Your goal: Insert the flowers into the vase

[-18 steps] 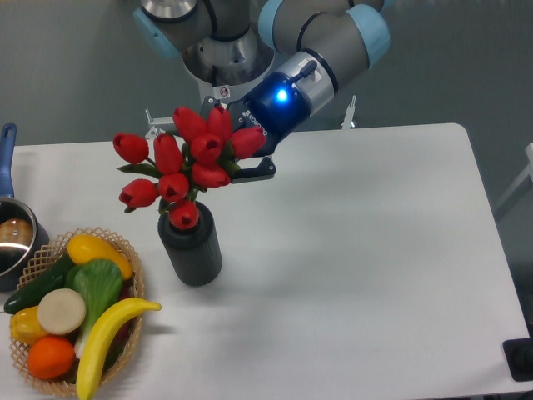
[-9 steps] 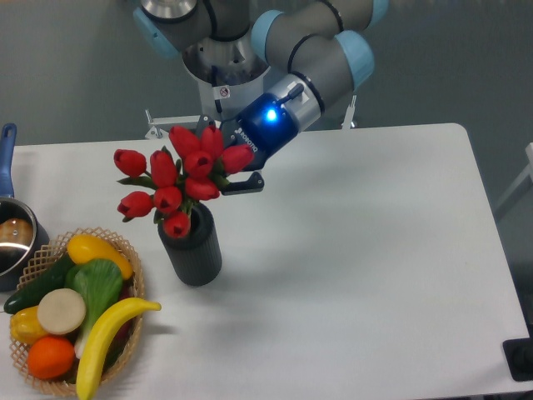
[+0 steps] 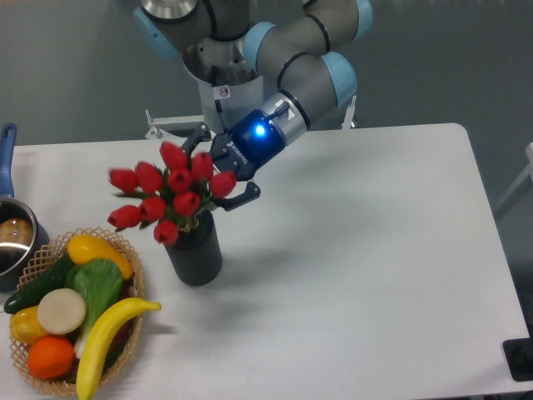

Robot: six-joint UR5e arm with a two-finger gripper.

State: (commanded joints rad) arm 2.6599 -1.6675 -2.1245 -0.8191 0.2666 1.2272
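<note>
The flowers, a bunch of red tulip buds with green leaves, lean to the left over the mouth of the vase. Their stems reach down into the mouth, hidden by the buds. The vase is a dark grey ribbed cylinder standing upright on the white table. My gripper comes in from the upper right, just above and behind the vase, and is open around the flowers. One dark finger shows to the right of the buds.
A wicker basket of fruit and vegetables sits at the front left, close beside the vase. A steel pot with a blue handle stands at the left edge. The robot's base is behind the table at the top centre.
My gripper has moved down and to the left with the flowers in it. The bunch has sunk lower onto the vase's mouth and tilted further left. The vase has not moved.
</note>
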